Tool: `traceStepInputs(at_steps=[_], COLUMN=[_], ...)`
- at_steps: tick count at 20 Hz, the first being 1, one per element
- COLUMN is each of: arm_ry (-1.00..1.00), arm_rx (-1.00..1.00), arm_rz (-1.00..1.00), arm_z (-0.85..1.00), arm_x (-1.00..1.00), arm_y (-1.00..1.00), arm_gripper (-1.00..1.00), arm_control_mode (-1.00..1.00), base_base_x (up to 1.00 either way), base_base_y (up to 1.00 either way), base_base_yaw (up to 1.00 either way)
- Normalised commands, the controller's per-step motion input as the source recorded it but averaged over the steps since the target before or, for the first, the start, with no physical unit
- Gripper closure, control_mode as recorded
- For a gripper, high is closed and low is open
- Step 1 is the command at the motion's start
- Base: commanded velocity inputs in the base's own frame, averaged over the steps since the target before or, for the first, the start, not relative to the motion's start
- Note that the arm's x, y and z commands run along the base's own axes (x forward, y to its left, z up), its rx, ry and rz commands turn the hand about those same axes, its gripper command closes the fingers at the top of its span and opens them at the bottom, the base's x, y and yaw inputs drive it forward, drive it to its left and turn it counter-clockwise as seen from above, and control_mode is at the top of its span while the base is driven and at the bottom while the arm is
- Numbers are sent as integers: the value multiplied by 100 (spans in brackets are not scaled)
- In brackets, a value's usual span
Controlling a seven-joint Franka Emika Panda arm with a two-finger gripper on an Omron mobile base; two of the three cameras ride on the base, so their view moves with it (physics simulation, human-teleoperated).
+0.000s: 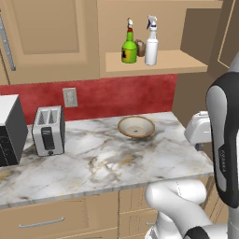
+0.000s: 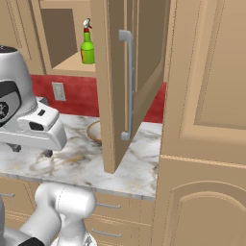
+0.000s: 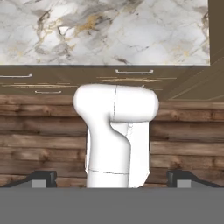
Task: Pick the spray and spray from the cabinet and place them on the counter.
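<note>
Hand of mine wide open, empty, above counter edge, both sprays, green and white, on cabinet shelf

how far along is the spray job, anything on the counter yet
Done: the cabinet door stands open. In hand: nothing; the gripper is open and empty, pointing down at the floor. Left: both the green spray and the white spray sit on the cabinet shelf, none on the counter.

White arm folded upright, gripper pointing downward, its two fingers spread wide, holding nothing
</note>
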Motion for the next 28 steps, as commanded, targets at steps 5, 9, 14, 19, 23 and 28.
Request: traceStepInputs(at_steps=[5, 9, 14, 19, 23, 28], arm_ry=[-4, -19, -19, -3, -7, -12], arm_rx=[-1, -3, -3, -1, -1, 0], arm_rz=[-1, -4, -1, 0, -2, -3], arm_z=[0, 0, 0, 0, 1, 12], arm_x=[3, 4, 3, 2, 2, 2], arm_y=[1, 5, 17, 5, 0, 0], arm_gripper=[-100, -100, -100, -100, -100, -100], arm_control_mode=[-100, -100, -100, -100, -100, -100], base_base_x=[0, 0, 0, 0, 0, 0], base_base_y=[0, 0, 0, 0, 0, 0], base_base_yaw=[0, 0, 0, 0, 0, 0])
